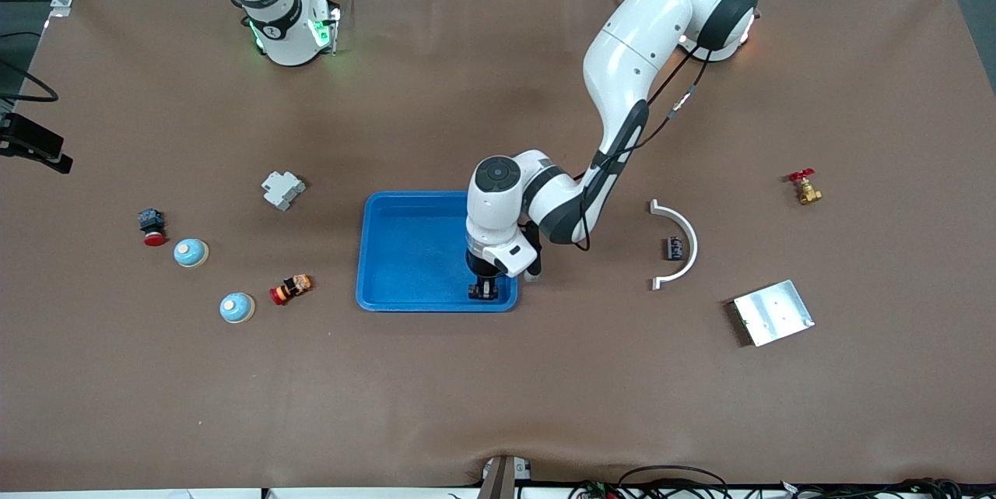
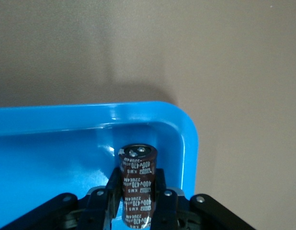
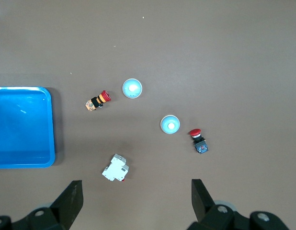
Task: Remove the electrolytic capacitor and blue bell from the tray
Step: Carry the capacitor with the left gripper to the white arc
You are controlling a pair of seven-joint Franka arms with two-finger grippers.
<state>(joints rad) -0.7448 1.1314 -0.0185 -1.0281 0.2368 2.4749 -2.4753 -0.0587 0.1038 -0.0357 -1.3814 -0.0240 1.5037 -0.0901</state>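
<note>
My left claw (image 1: 483,290) pinches the capacitor (image 2: 137,184) in the blue tray's (image 1: 405,250) corner at 5 o'clock. My right claw (image 3: 136,199) waits spread; two bells (image 1: 191,252) lie at the tray's 9 o'clock.

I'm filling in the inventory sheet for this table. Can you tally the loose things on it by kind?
Bells: 2
Red push buttons: 2
Capacitors: 2, one in the left gripper over the tray's corner, one inside the white arc
Blue tray: 1
Breaker: 1
White arc: 1
Metal plate: 1
Brass valve: 1
Total: 11
</note>
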